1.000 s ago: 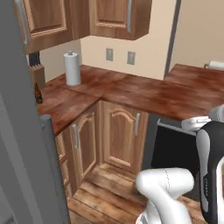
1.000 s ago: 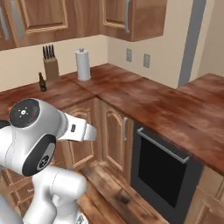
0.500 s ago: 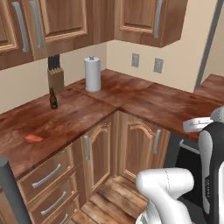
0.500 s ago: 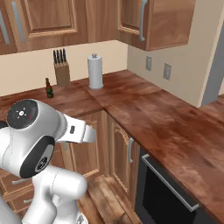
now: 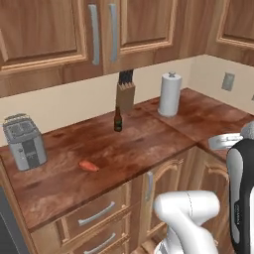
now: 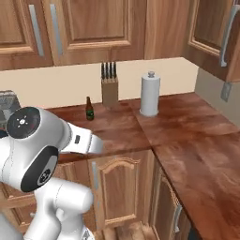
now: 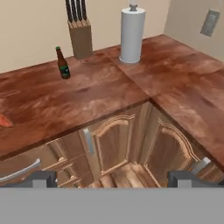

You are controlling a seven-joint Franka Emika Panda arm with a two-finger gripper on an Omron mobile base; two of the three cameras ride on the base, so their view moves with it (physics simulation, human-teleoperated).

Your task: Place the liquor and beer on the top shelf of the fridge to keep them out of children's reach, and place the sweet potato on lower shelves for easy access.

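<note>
The beer [image 5: 118,120] stands upright on the wooden counter [image 5: 144,144], in front of the knife block; it also appears as the beer [image 6: 89,108] and the beer [image 7: 63,64]. The sweet potato [image 5: 89,166] lies on the counter near its front edge, to the left of the beer, and the sweet potato [image 7: 3,120] just shows at the hand view's left edge. My gripper [image 7: 113,179] is open and empty, hanging in front of the counter above the cabinet doors, well short of both. The liquor, the fridge's top shelf and its lower shelves are out of view.
A knife block [image 5: 125,92] and a paper towel roll [image 5: 169,94] stand at the back by the counter's corner. A toaster [image 5: 25,141] sits at the left. Wall cabinets [image 5: 99,30] hang above. Drawers and cabinet doors [image 7: 113,140] lie below.
The base has turned, so the whole scene has slid right in both base views. The toaster and sweet potato have come into view. The gripper stays open.
</note>
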